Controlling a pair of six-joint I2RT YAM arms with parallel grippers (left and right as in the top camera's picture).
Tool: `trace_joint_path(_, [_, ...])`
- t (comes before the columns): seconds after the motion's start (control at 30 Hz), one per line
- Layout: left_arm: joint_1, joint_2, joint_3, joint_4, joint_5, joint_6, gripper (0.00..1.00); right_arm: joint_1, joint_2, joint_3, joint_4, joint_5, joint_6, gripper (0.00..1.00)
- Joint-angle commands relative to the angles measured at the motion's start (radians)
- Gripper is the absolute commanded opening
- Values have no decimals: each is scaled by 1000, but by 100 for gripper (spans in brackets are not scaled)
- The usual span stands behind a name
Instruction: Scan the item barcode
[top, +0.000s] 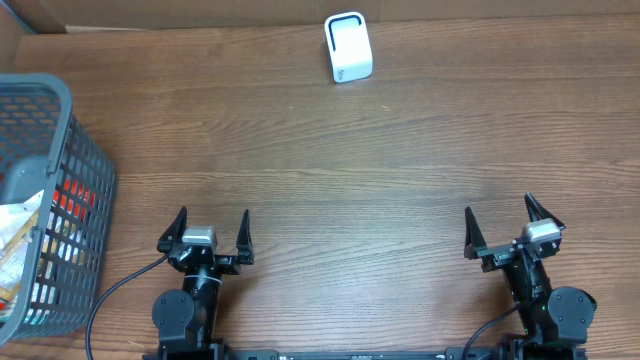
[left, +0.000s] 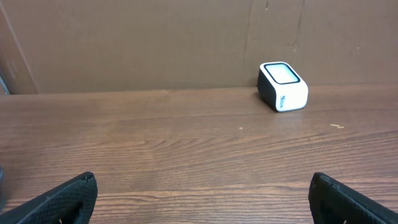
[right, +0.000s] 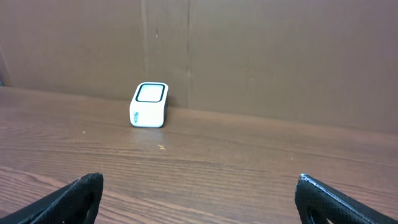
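Overhead view: spread wide and empty, left gripper (top: 213, 220) and right gripper (top: 499, 210) alike. Likely light, slippery: crinkly white-and-red packets (top: 20, 230) in grey plastic mesh basket (top: 45, 83); best pinched across a flat edge.

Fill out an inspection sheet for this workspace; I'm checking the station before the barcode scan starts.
Surface: wooden table, bare across the middle.
Job's things: white scanner upright at the far edge; packaged items inside the grey basket at the left edge.
Clutter: tiny specks on the wood, nothing larger.
Grippers: left gripper open, empty; right gripper open, empty; both at the near edge.
Cables: black cable loops beside the left arm base; another by the right.
Surroundings: cardboard wall behind the table.
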Motion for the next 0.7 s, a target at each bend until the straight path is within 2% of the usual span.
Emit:
trace_joint_path(0.0, [10,-9,-3,0,11,-14,99,6,-7,-10,12,-2,6,100])
trace_joint_path(0.67, [10,-9,56,5,11,-29,100,6,-7,47,-28,-2,7,100])
